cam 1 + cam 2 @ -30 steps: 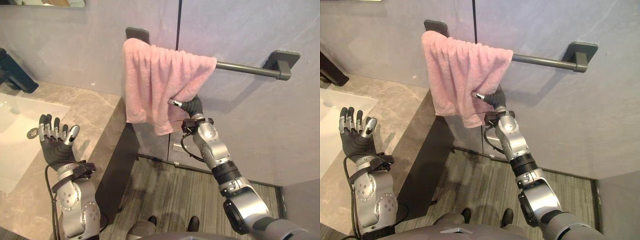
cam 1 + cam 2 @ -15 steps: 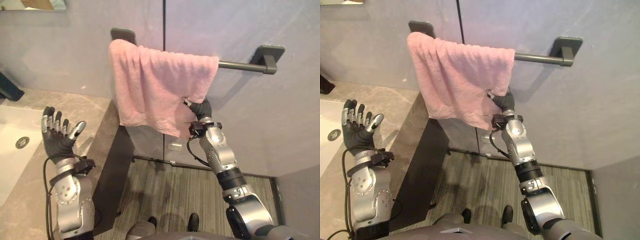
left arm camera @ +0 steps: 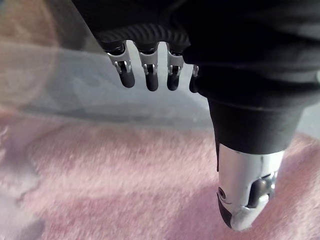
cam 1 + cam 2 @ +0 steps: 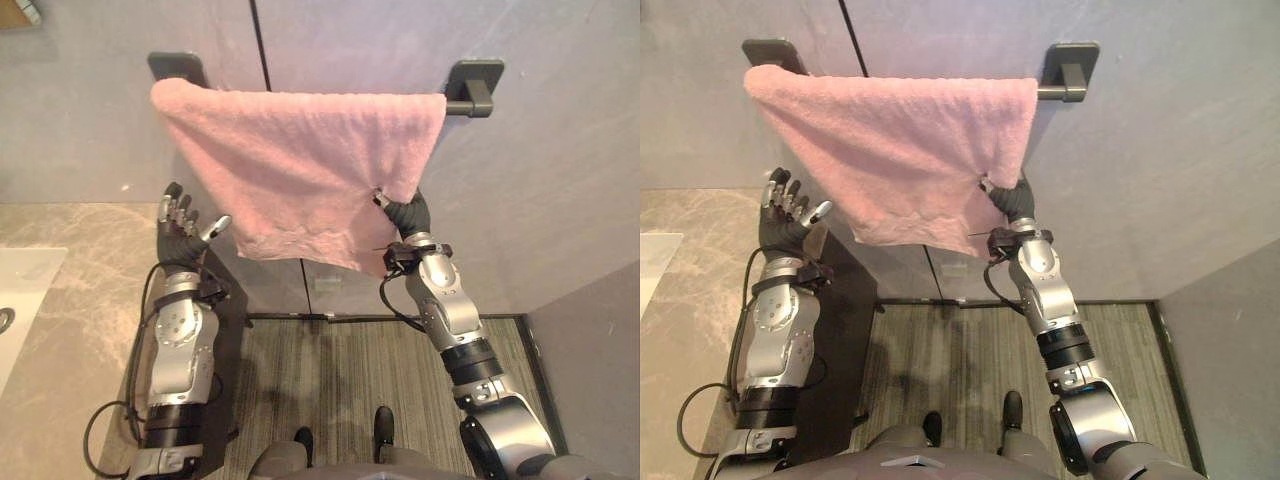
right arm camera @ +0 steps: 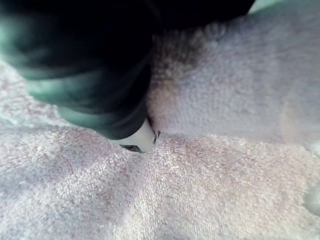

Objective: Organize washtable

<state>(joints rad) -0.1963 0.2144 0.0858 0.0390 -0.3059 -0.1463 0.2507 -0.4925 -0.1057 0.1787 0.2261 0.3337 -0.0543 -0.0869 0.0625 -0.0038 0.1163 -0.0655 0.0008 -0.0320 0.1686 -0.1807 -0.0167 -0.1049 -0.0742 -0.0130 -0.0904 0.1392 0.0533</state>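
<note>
Spreading step: we saw the pink towel (image 4: pixel 300 165) draped over the rail (image 4: pixel 468 88) across the upper frame, its right edge pinched by the right hand (image 4: pixel 408 215), the left hand (image 4: pixel 180 235) open at centre left; next, we judged, levelling the hem.

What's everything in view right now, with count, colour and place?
rail: one, dark grey, on the wall
towel: one, pink, spread over the rail
countertop: one, beige marble, lower left
basin: one, white, set in the countertop's left edge
floor: grey planks, below the towel
left hand: one, silver and black, open beside the towel's left edge
right hand: one, silver and black, fingers pinching the towel's right edge
</note>
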